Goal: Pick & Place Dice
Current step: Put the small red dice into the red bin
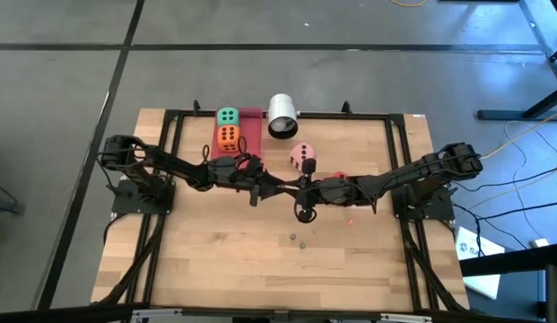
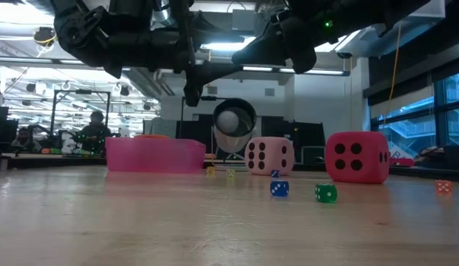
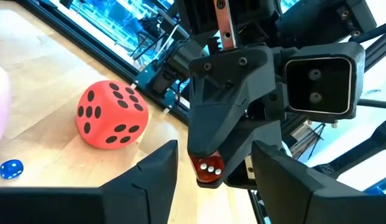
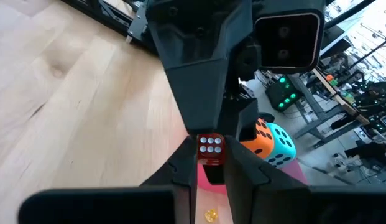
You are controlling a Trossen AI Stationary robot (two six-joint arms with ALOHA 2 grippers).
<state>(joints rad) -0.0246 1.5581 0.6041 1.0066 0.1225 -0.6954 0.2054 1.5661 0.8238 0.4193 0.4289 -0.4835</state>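
- Pale wood bench (image 1: 215, 251) under both dark arms, which meet nose to nose over its middle.
- Left claw (image 3: 214, 149) hangs above the bench with its fingers spread wide. They stand either side of the other claw's tip and grip nothing.
- Right claw (image 4: 210, 155) faces it, pinched tight on a small red die (image 3: 207, 169) whose white pips look at the right wrist camera.
- Pink tray (image 1: 252, 126) lies at the far edge of the bench, just beside the white cylinder (image 1: 282, 115), whose open mouth faces the low camera.
- Green die (image 1: 228, 116) sits in the tray at its far end, its top face showing six pips.
- Orange die (image 1: 228, 136) sits in the tray too, touching the green one on the near side, with six pips up.
- Pink die (image 1: 303, 156) rests on the bare bench near the cylinder, flat on one face, turning two columns of pips to the low camera.
- Red die (image 2: 356, 157) rests on the bench near the pink one but apart from it, mostly under the right arm from above, with four pips facing the low camera.
- All four are cubes, so none has a long axis, and each sits square, not tilted.
- A small blue die (image 2: 279, 189) and a small green die (image 2: 325, 193) lie loose on the wood, nearer the low camera than the big ones.
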